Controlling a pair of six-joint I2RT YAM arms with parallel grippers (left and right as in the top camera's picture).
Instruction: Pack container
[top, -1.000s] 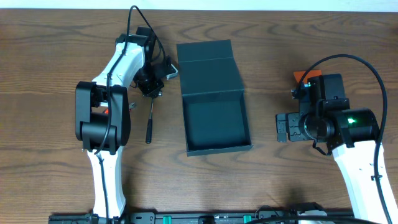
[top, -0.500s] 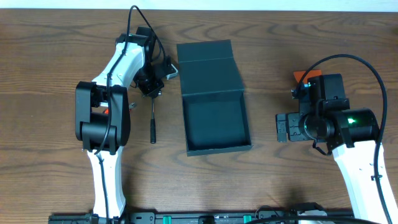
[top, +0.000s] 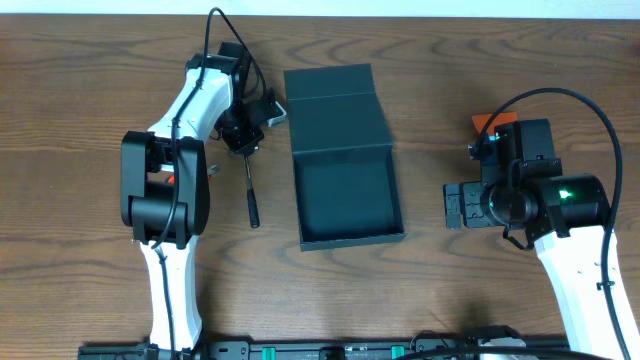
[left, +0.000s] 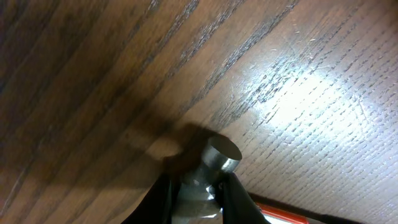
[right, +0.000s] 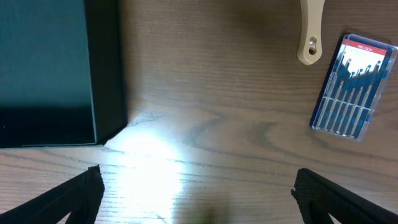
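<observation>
Teal-grey container (top: 345, 195) sits between left jaws, seemingly clamping a hammer (top: 251, 200), and wide-open empty right jaws.

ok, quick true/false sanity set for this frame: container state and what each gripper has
1. The container has its lid folded open. True.
2. A tool already lies inside the container. False: its interior looks bare.
3. The left gripper is shut on the hammer, at its metal head. True.
4. The right gripper holds the screwdriver set. False: it is open, and the set lies on the table apart from it.
</observation>
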